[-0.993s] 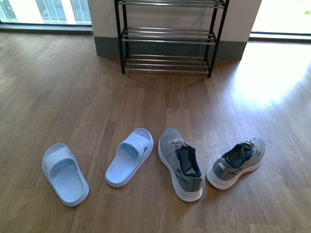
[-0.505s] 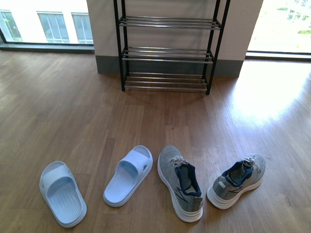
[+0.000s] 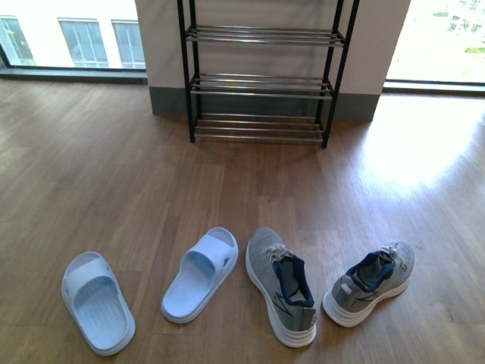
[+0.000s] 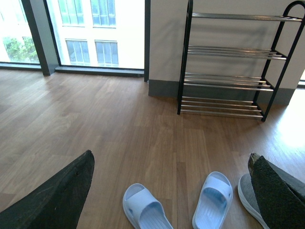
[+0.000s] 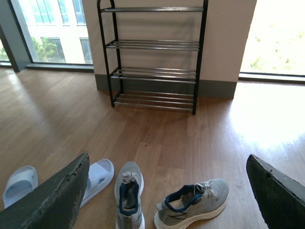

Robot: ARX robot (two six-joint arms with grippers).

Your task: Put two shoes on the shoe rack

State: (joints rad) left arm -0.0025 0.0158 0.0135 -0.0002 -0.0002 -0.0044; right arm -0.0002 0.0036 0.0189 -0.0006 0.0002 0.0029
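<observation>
Checking in from the remote station: both pairs are lying on the wooden floor [image 3: 114, 167] and nothing is on the shoe rack [image 3: 261, 80] yet. It's standing against the wall [image 3: 155, 45], well apart from all four shoes, and the tiers I can see are bare rods.

The grey sneakers [image 3: 281, 297] are sitting on the right arm's side, soles down and splayed in a V. The one beside the slides is pointing roughly at the rack, while its partner [image 3: 370, 282] is angling off to the side, near it but not touching. The pale blue slides [image 3: 199, 274] are lying over on the left arm's side.

Neither arm is showing in the front view. I'm reading that as both being held high and back, so each wrist camera takes in the shoes and the rack together.

The left gripper [image 4: 170, 156] is hanging with its jaws spread wide and nothing between them. The right gripper [image 5: 167, 158] is gaping the same way, empty, above the sneakers.

I'm leaning toward one arm per sneaker, pinching at the heel collar. Those rods are looking thin, so I'm guessing each shoe needs to land flat across them or it'll tip.
</observation>
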